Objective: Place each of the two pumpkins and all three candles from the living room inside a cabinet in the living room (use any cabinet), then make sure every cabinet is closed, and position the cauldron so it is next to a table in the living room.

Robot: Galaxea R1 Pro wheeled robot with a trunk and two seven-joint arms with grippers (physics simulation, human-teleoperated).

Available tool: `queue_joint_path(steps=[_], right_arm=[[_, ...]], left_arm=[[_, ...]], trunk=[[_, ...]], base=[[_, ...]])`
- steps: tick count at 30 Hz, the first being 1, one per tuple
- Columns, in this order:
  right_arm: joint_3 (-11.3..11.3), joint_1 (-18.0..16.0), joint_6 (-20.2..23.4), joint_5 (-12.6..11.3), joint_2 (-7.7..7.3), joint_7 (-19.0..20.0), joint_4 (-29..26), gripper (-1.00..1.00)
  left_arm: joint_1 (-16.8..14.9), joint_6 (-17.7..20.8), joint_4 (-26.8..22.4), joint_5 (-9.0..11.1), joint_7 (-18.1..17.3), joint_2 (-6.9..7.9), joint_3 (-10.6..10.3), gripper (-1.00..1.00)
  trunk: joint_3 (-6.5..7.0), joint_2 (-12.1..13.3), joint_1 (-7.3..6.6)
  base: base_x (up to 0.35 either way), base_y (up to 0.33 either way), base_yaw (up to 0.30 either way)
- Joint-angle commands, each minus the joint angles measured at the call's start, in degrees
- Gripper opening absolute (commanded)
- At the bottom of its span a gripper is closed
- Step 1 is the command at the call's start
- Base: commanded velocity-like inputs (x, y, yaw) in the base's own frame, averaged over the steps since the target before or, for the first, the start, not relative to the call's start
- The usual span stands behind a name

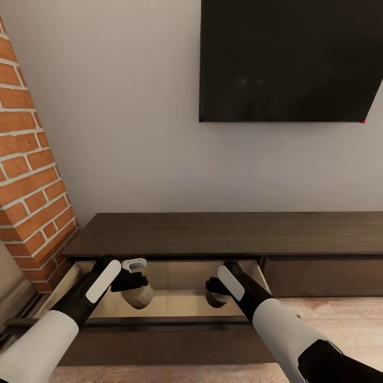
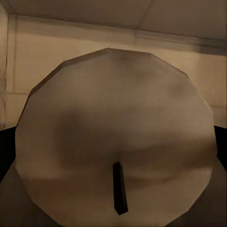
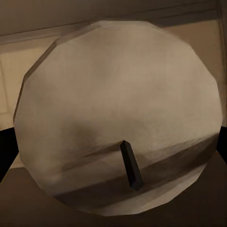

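Both arms reach into the open drawer [image 1: 175, 300] of the dark-brown cabinet [image 1: 229, 234], at about 6 o'clock in the head view. The left gripper [image 1: 133, 282] is clamped on a grey-brown candle [image 1: 139, 296] at 7 o'clock. The right gripper [image 1: 215, 291] clasps a second candle [image 1: 215, 301] just beside it, toward 5 o'clock; each wrist view shows its candle's [image 2: 113, 137] flat top and dark wick [image 3: 131, 165] close up.
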Motion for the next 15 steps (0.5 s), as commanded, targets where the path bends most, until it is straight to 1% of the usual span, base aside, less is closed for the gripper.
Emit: queue_joint_path(steps=[1,5,10,15], right_arm=[[0.29,-0.06,-0.13,-0.77,-0.03,-0.58,-0.08,-1.00],[0.34,-0.06,-0.13,-0.72,0.05,-0.58,-0.08,-1.00],[0.35,-0.06,-0.13,-0.71,0.07,-0.58,-0.08,-1.00],[0.35,-0.06,-0.13,-0.71,0.08,-0.58,-0.08,-1.00]], left_arm=[[-0.04,-0.58,-0.07,0.69,1.70,0.06,-0.20,-1.00],[-0.03,-2.37,-0.10,0.70,5.34,0.07,-0.15,-1.00],[-0.03,-3.24,-0.15,0.72,6.35,0.07,-0.12,-1.00],[-0.03,-4.72,-0.18,0.74,6.57,0.07,-0.12,-1.00]], trunk=[[-0.29,-0.05,0.01],[-1.17,-0.10,0.11],[-2.28,-0.17,0.24],[-2.28,-0.17,0.24]], base=[[0.000,0.000,0.000],[0.000,0.000,0.000],[0.000,0.000,0.000],[0.000,0.000,0.000]])
